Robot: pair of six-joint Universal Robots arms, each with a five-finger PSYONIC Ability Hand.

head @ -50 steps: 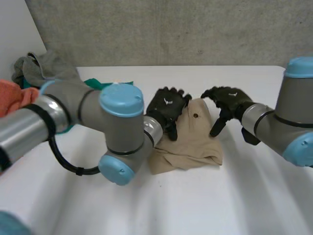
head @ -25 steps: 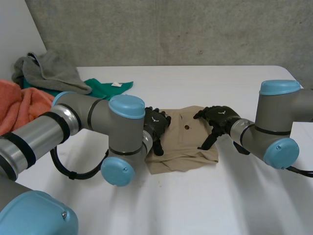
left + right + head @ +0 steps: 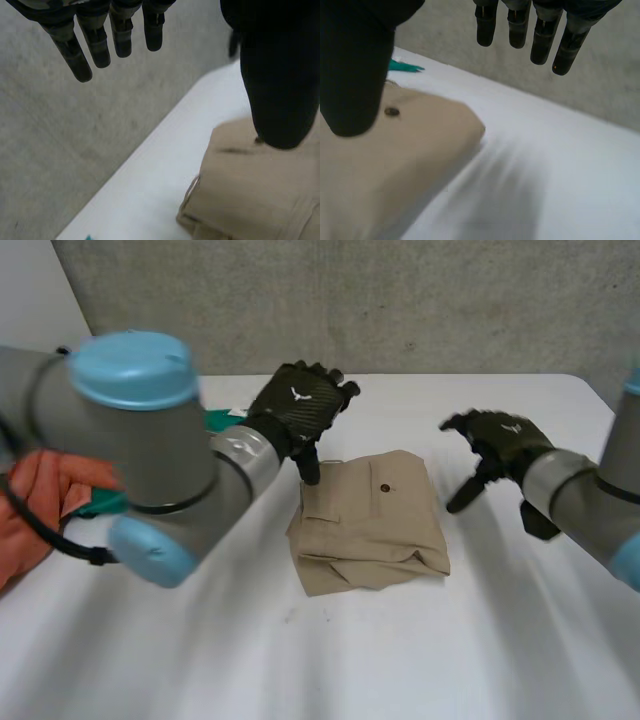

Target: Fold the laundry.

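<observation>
Lying folded, tan trousers [image 3: 370, 520] — long axis front-to-back, button at far end; left hand [image 3: 298, 405], right hand [image 3: 500, 435] — fingers relaxed, empty.

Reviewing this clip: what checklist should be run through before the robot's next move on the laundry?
1. Left hand empty: ok, fingers straight, above a far corner of the tan garment.
2. Left thumb clear of the cloth: cannot tell.
3. Right hand empty: ok, open, beside the garment and apart from it.
4. Garment folded: ok, a compact bundle, though its near edge is uneven.
5. Garment fully on the table: ok.
6. Next piece in sight: ok, orange cloth by the left arm.
</observation>
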